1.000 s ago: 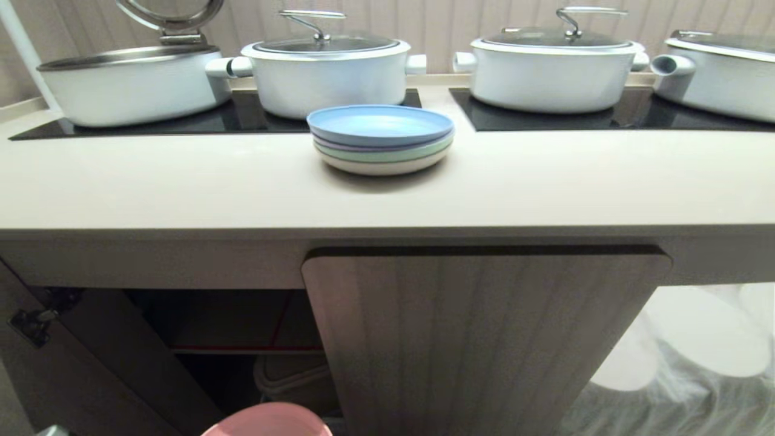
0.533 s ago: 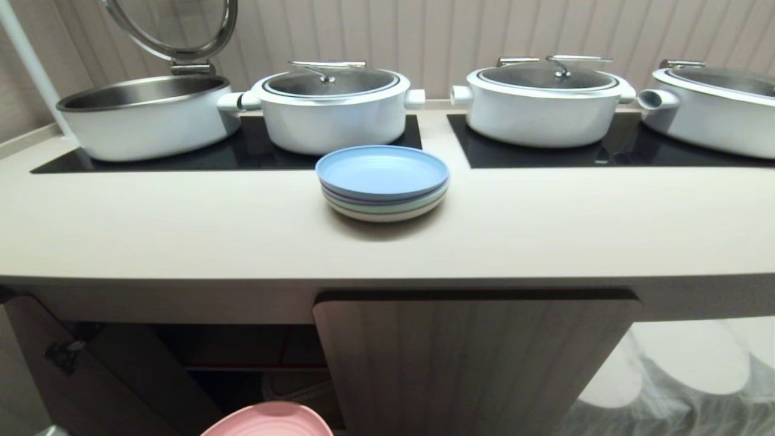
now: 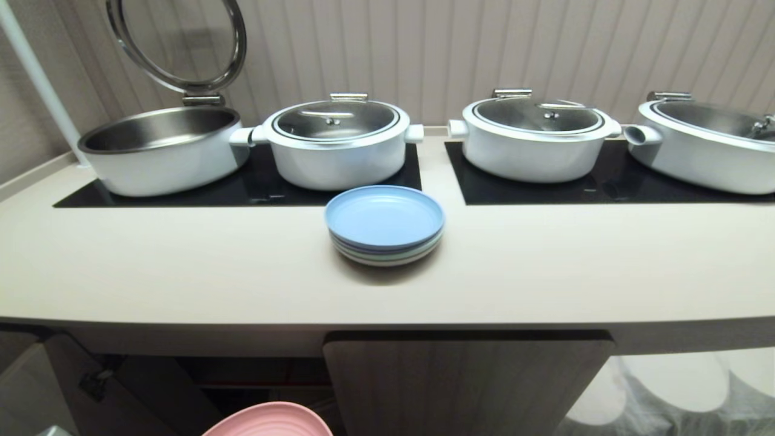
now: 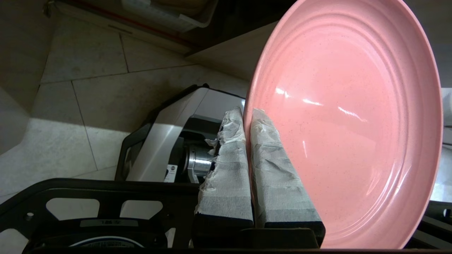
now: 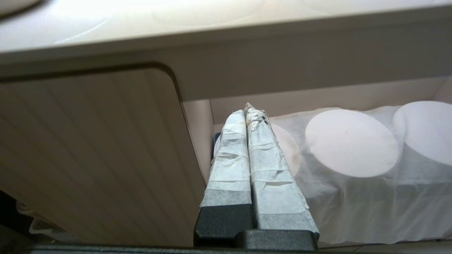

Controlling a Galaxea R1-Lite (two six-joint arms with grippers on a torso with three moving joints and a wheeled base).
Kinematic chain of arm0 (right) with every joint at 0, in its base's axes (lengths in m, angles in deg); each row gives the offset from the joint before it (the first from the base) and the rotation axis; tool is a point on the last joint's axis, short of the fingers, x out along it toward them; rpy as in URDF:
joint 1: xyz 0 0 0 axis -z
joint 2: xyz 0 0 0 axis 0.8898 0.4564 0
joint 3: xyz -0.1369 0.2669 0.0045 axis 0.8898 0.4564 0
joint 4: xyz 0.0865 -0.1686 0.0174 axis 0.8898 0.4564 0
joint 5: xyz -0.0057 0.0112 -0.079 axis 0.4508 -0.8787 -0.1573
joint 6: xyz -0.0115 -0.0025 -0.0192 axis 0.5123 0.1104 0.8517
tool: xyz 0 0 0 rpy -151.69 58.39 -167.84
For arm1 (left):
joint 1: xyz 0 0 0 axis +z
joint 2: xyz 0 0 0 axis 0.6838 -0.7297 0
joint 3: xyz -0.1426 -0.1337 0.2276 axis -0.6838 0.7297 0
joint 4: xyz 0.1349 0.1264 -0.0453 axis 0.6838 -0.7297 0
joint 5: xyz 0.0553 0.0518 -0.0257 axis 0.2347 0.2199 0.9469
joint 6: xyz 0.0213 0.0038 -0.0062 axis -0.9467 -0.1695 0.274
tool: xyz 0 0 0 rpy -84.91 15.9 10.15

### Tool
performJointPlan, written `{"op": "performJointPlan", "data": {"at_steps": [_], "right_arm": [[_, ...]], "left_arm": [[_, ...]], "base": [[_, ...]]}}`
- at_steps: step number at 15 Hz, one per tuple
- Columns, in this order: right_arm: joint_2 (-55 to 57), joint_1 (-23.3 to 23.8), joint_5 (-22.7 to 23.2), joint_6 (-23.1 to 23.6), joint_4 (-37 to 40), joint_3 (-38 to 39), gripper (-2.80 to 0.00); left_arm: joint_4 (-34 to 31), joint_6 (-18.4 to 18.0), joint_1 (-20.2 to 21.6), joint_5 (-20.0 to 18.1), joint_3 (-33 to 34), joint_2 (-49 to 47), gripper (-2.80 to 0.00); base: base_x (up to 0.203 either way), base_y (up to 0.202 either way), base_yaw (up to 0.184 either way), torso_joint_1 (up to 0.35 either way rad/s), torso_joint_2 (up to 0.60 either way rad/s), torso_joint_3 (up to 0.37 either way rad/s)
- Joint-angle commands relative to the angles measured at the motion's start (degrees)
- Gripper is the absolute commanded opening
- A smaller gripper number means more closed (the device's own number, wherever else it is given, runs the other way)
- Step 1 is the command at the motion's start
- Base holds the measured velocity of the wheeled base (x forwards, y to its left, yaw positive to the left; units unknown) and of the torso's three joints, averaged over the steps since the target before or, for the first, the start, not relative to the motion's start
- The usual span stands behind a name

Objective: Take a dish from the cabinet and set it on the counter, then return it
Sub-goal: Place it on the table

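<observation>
The left gripper (image 4: 247,116) has its taped fingers (image 4: 226,165) clenched on the rim of the dish (image 4: 348,123), one finger on each face, and carries it clear of the cabinet (image 3: 466,381), below the front edge of the counter (image 3: 181,272); in the head view only the plate's upper arc shows at the bottom, left of centre. To set it down well, I judge the plate should rise above the rounded front edge before going forward, level out, and land on bare worktop to the left of the stack of plates (image 3: 384,224), short of the hob panel (image 3: 254,188). The dish is round, shallow and pink, with faint concentric rings and a low rim, held tilted on edge. Further right, the right gripper (image 5: 249,109) hangs idle with fingers pressed together and nothing between them, before the open bay beside the closed door.
</observation>
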Motion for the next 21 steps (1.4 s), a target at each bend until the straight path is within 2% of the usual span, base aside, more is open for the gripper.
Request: {"op": "performJointPlan", "data": {"at_steps": [1,6,16,21], "right_arm": [[0.0,0.0,0.0,0.0,0.0,0.0,-2.80],[0.0,0.0,0.0,0.0,-0.1,0.0,-2.80],[0.0,0.0,0.0,0.0,0.0,0.0,-2.80],[0.0,0.0,0.0,0.0,-0.1,0.0,-2.80]], "left_arm": [[0.0,0.3,0.0,0.0,0.0,-0.2,-2.80],[0.0,0.3,0.0,0.0,0.0,-0.2,-2.80],[0.0,0.3,0.0,0.0,0.0,-0.2,-2.80],[0.0,0.3,0.0,0.0,0.0,-0.1,-2.80]], "base": [[0.000,0.000,0.000,0.264,-0.57,-0.301],[0.000,0.000,0.000,0.281,-0.58,-0.307],[0.000,0.000,0.000,0.174,-0.35,-0.184],[0.000,0.000,0.000,0.005,-0.01,-0.006]]}}
